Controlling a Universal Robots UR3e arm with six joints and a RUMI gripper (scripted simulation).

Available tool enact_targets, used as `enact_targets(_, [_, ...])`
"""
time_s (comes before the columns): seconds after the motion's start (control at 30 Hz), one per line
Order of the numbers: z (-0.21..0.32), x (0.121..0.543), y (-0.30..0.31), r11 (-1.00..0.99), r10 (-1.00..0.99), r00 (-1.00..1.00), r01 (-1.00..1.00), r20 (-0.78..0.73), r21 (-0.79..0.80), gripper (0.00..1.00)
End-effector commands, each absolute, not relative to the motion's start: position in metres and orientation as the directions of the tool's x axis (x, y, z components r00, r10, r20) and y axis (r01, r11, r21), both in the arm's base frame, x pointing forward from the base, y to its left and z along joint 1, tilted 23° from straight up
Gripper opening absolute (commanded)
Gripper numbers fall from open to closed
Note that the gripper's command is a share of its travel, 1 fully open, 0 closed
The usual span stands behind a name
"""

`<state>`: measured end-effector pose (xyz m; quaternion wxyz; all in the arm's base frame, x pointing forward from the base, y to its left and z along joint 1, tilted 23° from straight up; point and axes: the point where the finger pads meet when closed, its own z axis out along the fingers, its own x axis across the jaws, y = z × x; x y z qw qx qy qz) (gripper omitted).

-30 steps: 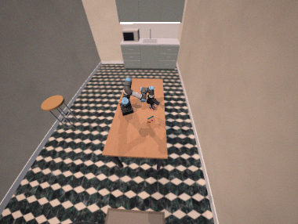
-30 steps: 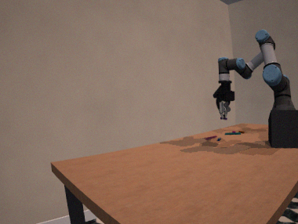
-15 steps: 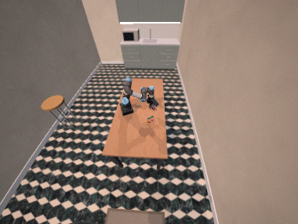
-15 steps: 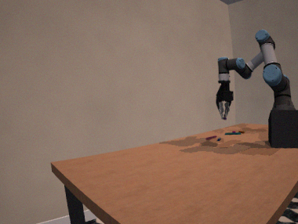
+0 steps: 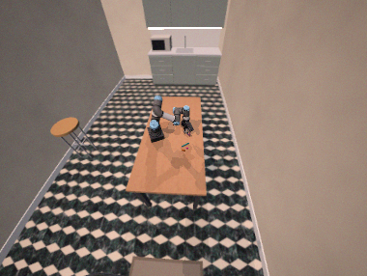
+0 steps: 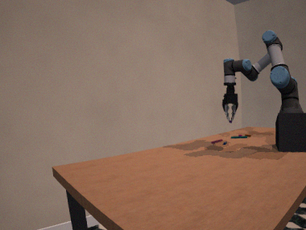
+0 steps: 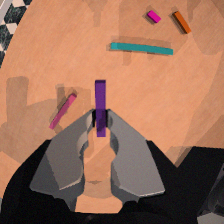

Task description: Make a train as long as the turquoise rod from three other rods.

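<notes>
My gripper [image 7: 101,110] [image 6: 229,117] [image 5: 187,130] is shut on a purple rod [image 7: 100,102] [image 6: 229,118] and holds it high above the table, pointing down. In the wrist view, the turquoise rod [image 7: 141,48] lies flat on the table ahead of the held rod. A short magenta rod [image 7: 153,17] and an orange rod [image 7: 181,22] lie beyond it. A pink rod [image 7: 63,110] lies to the left of the fingers. In the exterior view the turquoise rod [image 6: 238,137] and the pink rod [image 6: 217,141] lie on the table far below the gripper.
The robot's dark base [image 6: 291,132] [image 5: 155,133] stands on the wooden table [image 6: 181,189] [image 5: 169,174]. A small blue rod [image 6: 225,143] lies near the pink one. A stool [image 5: 65,126] stands left of the table, and the table edge with chequered floor shows at the wrist view's top left.
</notes>
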<state>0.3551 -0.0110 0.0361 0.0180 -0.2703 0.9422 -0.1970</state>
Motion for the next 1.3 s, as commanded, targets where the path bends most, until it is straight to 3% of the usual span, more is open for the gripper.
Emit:
enact_targets(0.0, [0.0366,0.3536,-0.0109,0.849,-0.377,-0.926,-0.352,0.016,-0.395,0.0])
enact_targets(1.27, [0.0335,0.3444,-0.0057,0.917,0.145,-0.969,0.208,-0.201,-0.34,0.0])
